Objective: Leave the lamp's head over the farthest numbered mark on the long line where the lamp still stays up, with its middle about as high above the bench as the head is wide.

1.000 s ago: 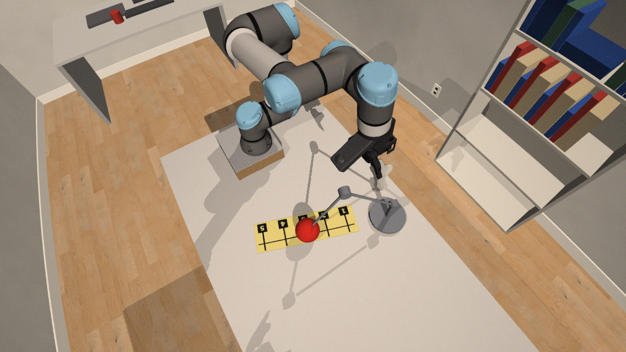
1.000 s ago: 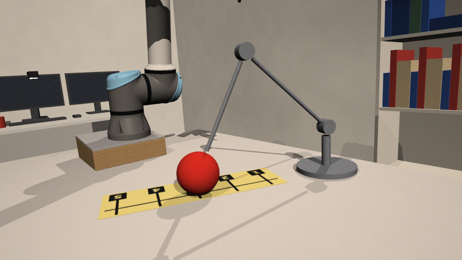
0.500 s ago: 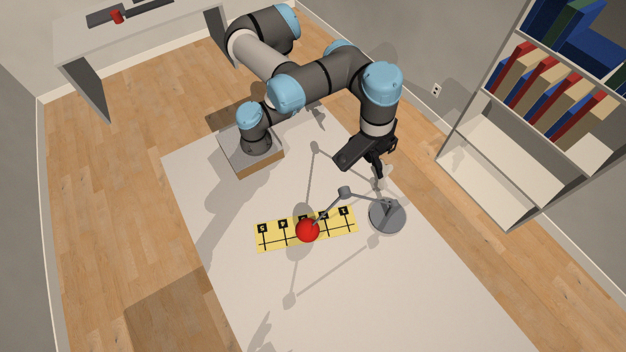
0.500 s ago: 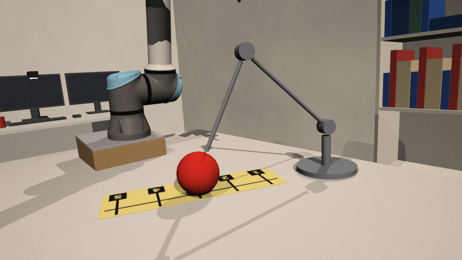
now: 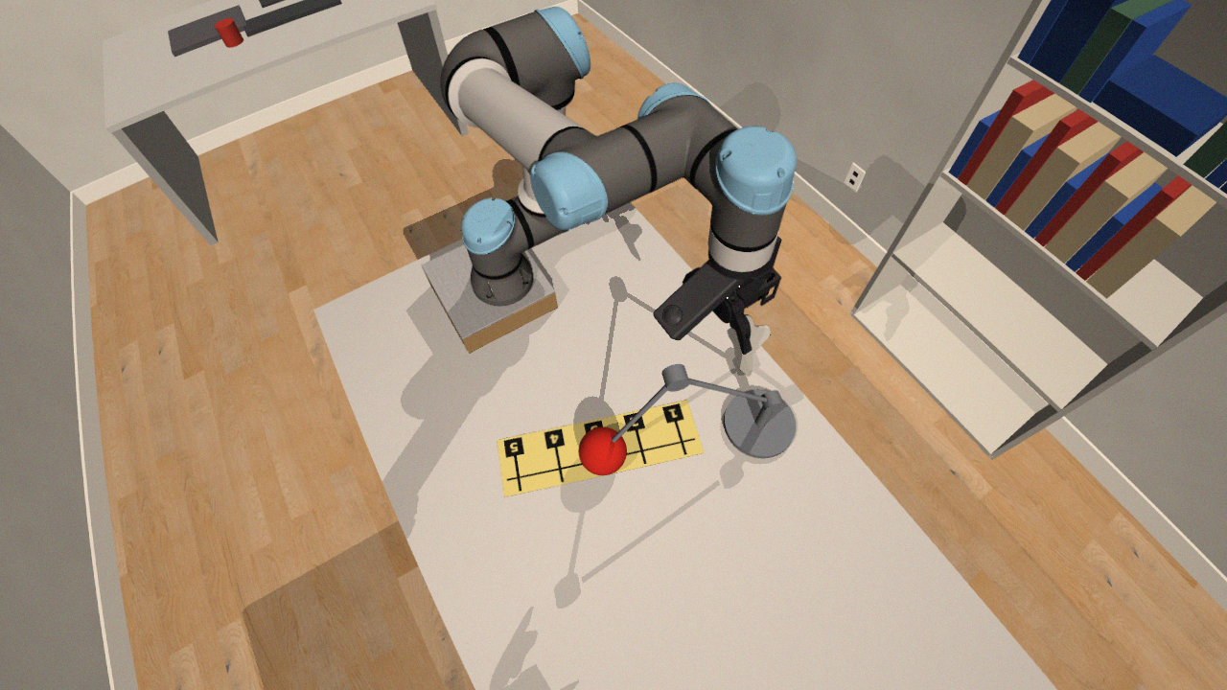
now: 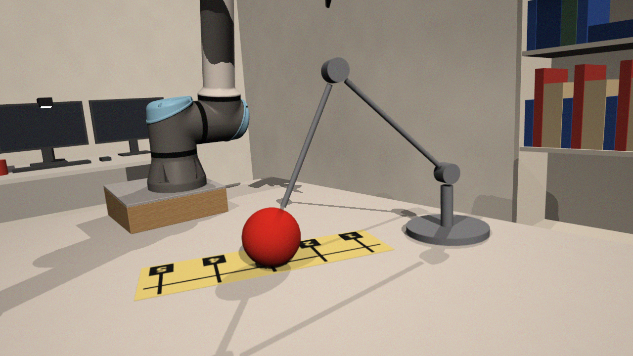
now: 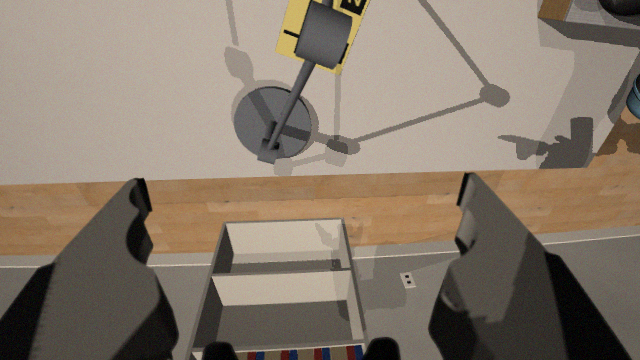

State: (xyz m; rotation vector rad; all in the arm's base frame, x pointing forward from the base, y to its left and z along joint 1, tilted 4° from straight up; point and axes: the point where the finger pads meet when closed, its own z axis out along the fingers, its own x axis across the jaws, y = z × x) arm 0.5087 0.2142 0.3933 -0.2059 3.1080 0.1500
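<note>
Near the bench's right edge, the gripper (image 5: 744, 336) is held open, empty; the lamp head (image 5: 602, 451) should be approached from above.

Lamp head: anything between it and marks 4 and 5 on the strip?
Nothing visible. The red lamp head sits low over mark 3, and the yellow strip toward marks 4 and 5 is bare. The open gripper hangs behind the lamp base.

My arm (image 5: 600, 154) is dark grey tubing with one pale beige link, light-blue joint caps and black seam rings. My gripper (image 5: 744, 338) is black, with broad charcoal fingers.
</note>
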